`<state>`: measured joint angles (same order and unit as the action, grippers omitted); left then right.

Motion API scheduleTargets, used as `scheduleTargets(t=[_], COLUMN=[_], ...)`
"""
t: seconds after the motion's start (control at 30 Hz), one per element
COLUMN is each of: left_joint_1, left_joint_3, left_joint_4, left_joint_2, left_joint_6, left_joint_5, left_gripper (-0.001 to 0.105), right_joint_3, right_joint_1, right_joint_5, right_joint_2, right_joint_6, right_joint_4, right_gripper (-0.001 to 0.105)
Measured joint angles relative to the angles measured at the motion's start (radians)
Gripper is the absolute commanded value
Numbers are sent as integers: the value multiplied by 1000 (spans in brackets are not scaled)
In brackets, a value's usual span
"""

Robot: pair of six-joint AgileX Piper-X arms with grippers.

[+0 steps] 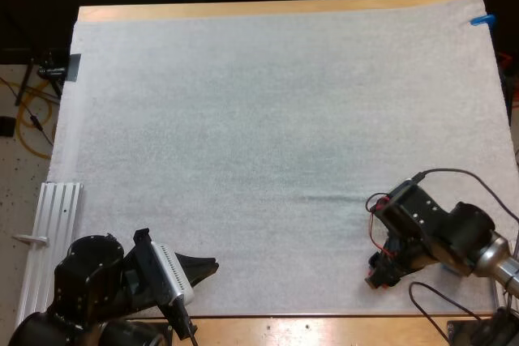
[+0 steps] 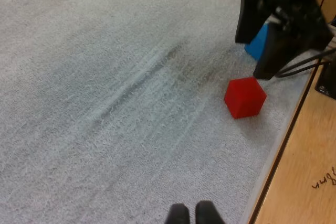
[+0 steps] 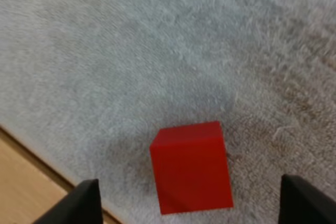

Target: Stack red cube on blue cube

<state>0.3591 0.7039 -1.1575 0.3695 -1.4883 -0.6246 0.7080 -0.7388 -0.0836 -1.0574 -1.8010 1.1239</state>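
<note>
Presently R fingers [image 3: 84, 203] stand wide apart, holding nothing. Red cube [image 3: 191, 174] sits between them on mat [image 1: 243, 160], blue cube [image 2: 257, 43] off to its right. Rec.: descend, centre, close squarely on opp. faces. L fingers [image 2: 178, 216] closed, empty.

Red cube [image 2: 244, 97] flat on white mat [image 2: 105, 77] near its edge, blue cube [image 2: 257, 44] off to its right, not touching.

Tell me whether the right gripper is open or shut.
Open. The right gripper has its fingers standing wide apart, one on each side of the red cube and clear of it.
</note>
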Motion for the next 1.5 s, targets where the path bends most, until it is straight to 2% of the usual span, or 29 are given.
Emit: scheduleTargets(t=[0.2, 0.47, 0.53, 0.7, 0.8, 1.03, 1.23, 1.3, 1.5], left_joint_1=[0, 0, 0, 0, 0, 0, 0, 0, 0], left_joint_3=[0, 0, 0, 0, 0, 0, 0, 0, 0], left_joint_4=[0, 0, 0, 0, 0, 0, 0, 0, 0], left_joint_2=[0, 0, 0, 0, 0, 0, 0, 0, 0], left_joint_6=[0, 0, 0, 0, 0, 0, 0, 0, 0], left_joint_5=[0, 0, 0, 0, 0, 0, 0, 0, 0], left_gripper=[0, 0, 0, 0, 0, 0, 0, 0, 0], right_joint_3=[-82, -120, -119, -121, -121, -74, 35, 55, 56], right_joint_1=[0, 0, 0, 0, 0, 0, 0, 0, 0], right_joint_5=[0, -23, -23, -23, -23, -23, 32, 84, 126], right_joint_2=[-24, -108, -126, -155, -154, -145, -80, -44, 46], right_joint_6=[14, 14, 14, 16, 18, 22, 54, 84, 184], right_joint_4=[-69, -137, -144, -154, -157, -108, -22, 8, 94], right_gripper=[66, 65, 60, 31, 20, 19, 19, 19, 19])
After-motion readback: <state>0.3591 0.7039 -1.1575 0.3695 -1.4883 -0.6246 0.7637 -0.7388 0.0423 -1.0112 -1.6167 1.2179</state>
